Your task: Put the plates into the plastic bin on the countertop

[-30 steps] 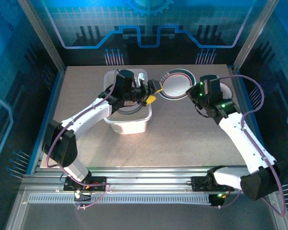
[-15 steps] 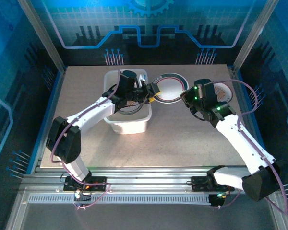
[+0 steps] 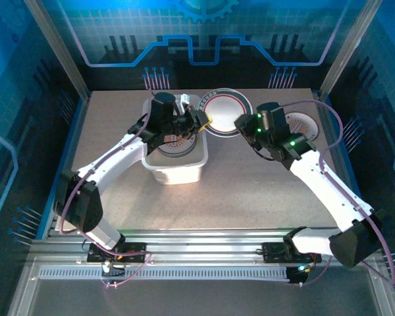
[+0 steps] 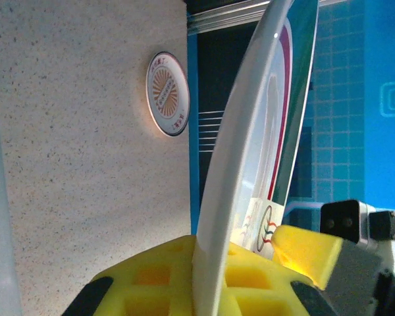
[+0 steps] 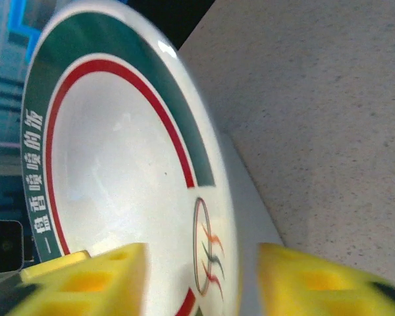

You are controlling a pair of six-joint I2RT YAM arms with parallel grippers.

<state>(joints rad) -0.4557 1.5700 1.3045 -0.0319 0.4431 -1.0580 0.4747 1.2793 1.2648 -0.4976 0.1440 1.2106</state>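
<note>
The left tool (image 4: 227, 260) is pinching the green-rimmed plate (image 3: 225, 113) by its edge, holding it tilted just beside the bin (image 3: 178, 172), over the table (image 3: 250, 191). The right tool (image 5: 201, 273) is straddling the opposite rim, jaws spread. Gripped at one edge only, the plate is risking a slip, or a snag on that tool.

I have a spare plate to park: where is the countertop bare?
Bare: the countertop in front of the bin, and left of it. Crowded: the far edge, where left gripper and right gripper flank the green plate, orange plate beside.
</note>
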